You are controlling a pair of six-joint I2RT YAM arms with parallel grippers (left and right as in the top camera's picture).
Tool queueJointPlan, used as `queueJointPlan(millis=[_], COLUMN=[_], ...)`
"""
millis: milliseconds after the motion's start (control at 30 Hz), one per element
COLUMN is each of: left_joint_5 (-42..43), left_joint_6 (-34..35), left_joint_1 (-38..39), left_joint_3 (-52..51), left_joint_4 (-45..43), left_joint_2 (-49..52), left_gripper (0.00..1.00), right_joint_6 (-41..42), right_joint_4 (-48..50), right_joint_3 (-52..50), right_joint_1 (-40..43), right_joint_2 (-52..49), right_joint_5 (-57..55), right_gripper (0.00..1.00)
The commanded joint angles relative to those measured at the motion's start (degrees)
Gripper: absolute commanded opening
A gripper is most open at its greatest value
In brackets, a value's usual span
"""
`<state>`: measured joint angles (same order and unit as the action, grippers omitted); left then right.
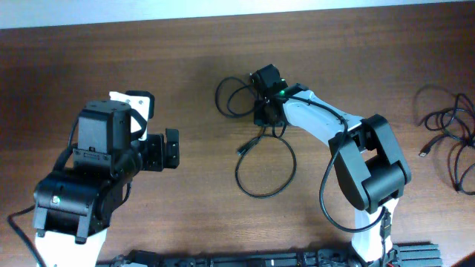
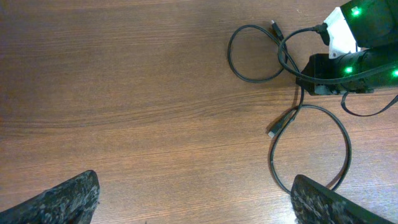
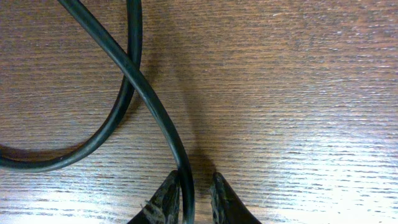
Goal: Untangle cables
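Cables (image 3: 150,102), thin and black, lie on a brown wooden tabletop (image 1: 89,52). One forms two loose loops at the centre of the overhead view, the smaller above the larger. The right gripper (image 3: 194,200) sits where they meet, its fingers (image 3: 166,198) close on either side of the cable; whether they pinch it cannot be told. Another bundle (image 1: 450,119) lies at the right edge. The left gripper (image 2: 194,186), at lower left, has its fingers wide apart.

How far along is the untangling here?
Done: nothing clearly; the centre cable loops cross each other. In hand: right tool straddles one strand, grip not clearly shut; left tool open, idle. Left: those loops and the right-edge cable pile.
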<state>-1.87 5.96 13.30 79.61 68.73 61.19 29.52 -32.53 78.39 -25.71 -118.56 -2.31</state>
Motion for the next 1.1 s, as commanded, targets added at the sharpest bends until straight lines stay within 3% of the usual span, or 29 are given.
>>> queueJointPlan(millis=[0, 67, 233, 300, 1067], left_joint_5=[0.66, 0.66, 0.66, 0.63, 0.66], left_joint_6=[-0.90, -0.90, -0.90, -0.90, -0.90], left_joint_1=[-0.35, -0.35, -0.35, -0.35, -0.35], left_joint_3=[1.07, 1.07, 1.07, 1.07, 1.07], left_joint_4=[-0.09, -0.09, -0.09, -0.09, -0.09], left_joint_2=[-0.04, -0.02, -0.04, -0.02, -0.02], left_gripper=[0.99, 0.99, 0.99, 0.99, 0.99], right_joint_6=[-0.31, -0.28, -0.44, -0.50, -0.57], right_joint_4=[-1.84, -3.37, -6.51, -6.73, -11.26], right_joint_3=[-2.62, -2.64, -2.64, -2.64, 0.81], right_joint_1=[0.07, 0.07, 0.44, 0.68, 0.72], right_joint_2=[-5.57, -5.57, -5.57, -5.57, -1.60], right_joint_5=[-4.68, -8.74, -17.00, -16.33, -14.93], right_gripper=[0.15, 0.10, 0.09, 0.04, 0.04])
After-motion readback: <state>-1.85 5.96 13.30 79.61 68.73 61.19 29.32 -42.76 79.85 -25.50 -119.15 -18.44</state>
